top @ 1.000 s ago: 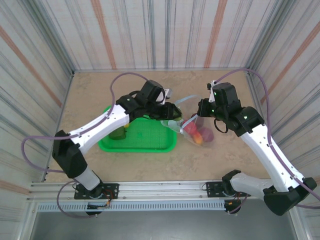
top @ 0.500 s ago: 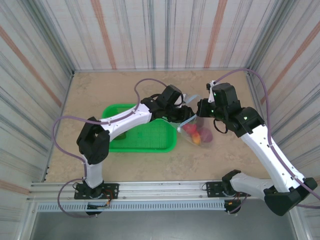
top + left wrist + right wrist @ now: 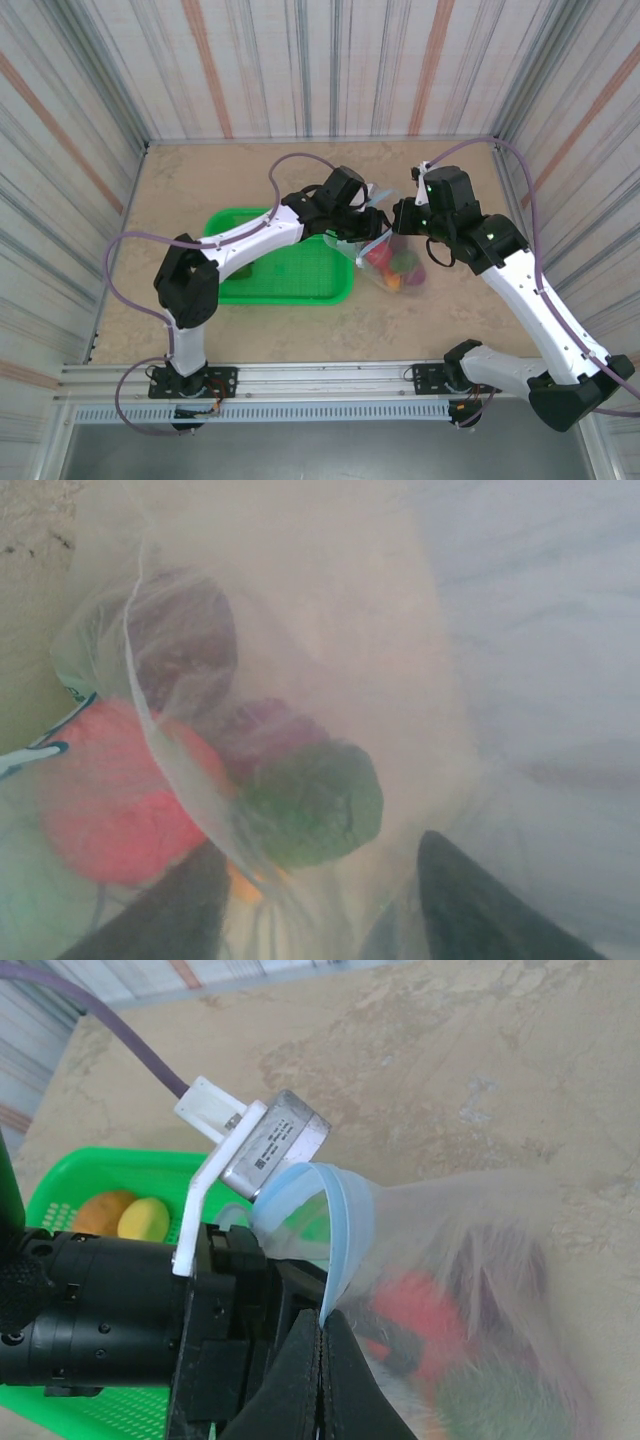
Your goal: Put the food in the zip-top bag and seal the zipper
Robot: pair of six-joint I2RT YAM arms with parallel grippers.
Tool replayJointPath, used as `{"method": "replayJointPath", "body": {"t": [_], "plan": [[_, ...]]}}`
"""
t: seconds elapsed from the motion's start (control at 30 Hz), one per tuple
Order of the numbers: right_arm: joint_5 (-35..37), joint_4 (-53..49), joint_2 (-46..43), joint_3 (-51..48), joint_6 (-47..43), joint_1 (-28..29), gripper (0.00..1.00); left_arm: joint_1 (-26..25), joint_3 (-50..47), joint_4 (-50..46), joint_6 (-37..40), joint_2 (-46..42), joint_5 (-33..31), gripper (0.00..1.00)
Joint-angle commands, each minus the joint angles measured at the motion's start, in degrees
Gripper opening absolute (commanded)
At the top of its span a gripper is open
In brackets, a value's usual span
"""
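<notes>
Right gripper [image 3: 322, 1348] pinches the zip-top bag [image 3: 500, 1250] rim; left gripper [image 3: 322, 880] spread at its mouth.

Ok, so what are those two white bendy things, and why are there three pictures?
Those are two robot arms, bolted at the table's edge. One picture comes from a camera up above. The other two come from little cameras on the arms' wrists.

On the table sit a green basket and a clear zip-top bag. The right end effector, a two-finger pincher, pinches the bag's blue edge strip and holds it up. The left end effector is at the bag's open mouth, with its fingers apart and holding nothing.

Inside the bag are toy foods: a red one, a green one and a purple one. A yellow one and an orange-brown one lie in the basket.
</notes>
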Motion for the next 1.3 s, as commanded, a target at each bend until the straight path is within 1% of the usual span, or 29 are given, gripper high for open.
{"method": "replayJointPath", "body": {"t": [0.0, 0.1, 0.17, 0.23, 0.3, 0.37, 0.43, 0.53, 0.63, 0.7, 0.8, 0.9, 0.97, 1.17, 1.27], "plan": [[0.94, 1.25, -1.18, -0.7, 1.0, 0.54, 0.0, 0.06, 0.02, -1.24, 1.25, -3.99, -0.09, 0.42], [1.38, 1.13, -1.34, -0.83, 0.91, 0.54, 0.0, 0.28, -1.27, -1.34, 1.64, -6.17, -0.18, 0.38], [1.82, 0.95, -1.46, -0.86, 0.96, 0.5, 0.0, 0.37, -2.12, -2.45, 2.59, -8.07, -0.68, 0.39], [2.29, 0.86, -1.63, -0.77, 0.86, 0.54, 0.0, 0.38, -3.59, -3.95, 3.96, -10.99, -1.19, 0.42], [2.71, 0.51, -1.78, -0.59, 0.81, 0.39, 0.0, 0.76, -6.02, -5.63, 4.94, -15.12, -2.96, 0.48], [2.87, 0.44, -1.79, -0.48, 0.59, 0.29, 0.0, 1.6, -9.03, -6.12, 5.4, -19.58, -3.79, 0.6], [3.16, 0.76, -1.72, -0.5, 0.67, 0.25, 0.0, 3.09, -11.79, -7.33, 5.89, -24.05, -4.9, 0.67], [4.57, 1.21, -1.19, 0.14, 0.25, 0.37, 0.0, 6.98, -16.22, -11.0, 6.04, -30.66, -8.51, 0.74], [6.32, 2.78, -0.91, 0.03, 0.07, 0.54, 0.0, 13.46, -20.42, -17.08, 6.35, -35.83, -10.72, 0.81], [5.9, 4.41, -1.05, -0.69, 0.48, 0.62, 0.0, 17.29, -22.75, -21.09, 7.5, -38.51, -11.73, 0.83], [6.08, 6.1, -1.18, -2.18, 0.96, 1.52, 0.0, 21.5, -25.67, -26.69, 10.21, -41.91, -15.65, 0.86], [9.28, 6.47, -1.67, -3.2, 0.32, 3.42, 0.0, 24.44, -27.05, -33.09, 11.97, -42.13, -21.5, 0.86], [12.53, 7.39, -3.25, -4.35, -0.28, 4.49, 0.0, 26.46, -28.2, -35.47, 12.42, -40.87, -23.27, 0.87], [11.85, 8.09, -7.22, -6.22, 0.04, 4.41, 0.0, 31.46, -32.42, -32.93, 13.58, -35.9, -23.54, 0.87], [10.48, 7.84, -7.65, -6.64, 0.81, 4.39, 0.0, 31.95, -32.53, -31.85, 14.28, -33.44, -24.99, 0.88]]}}
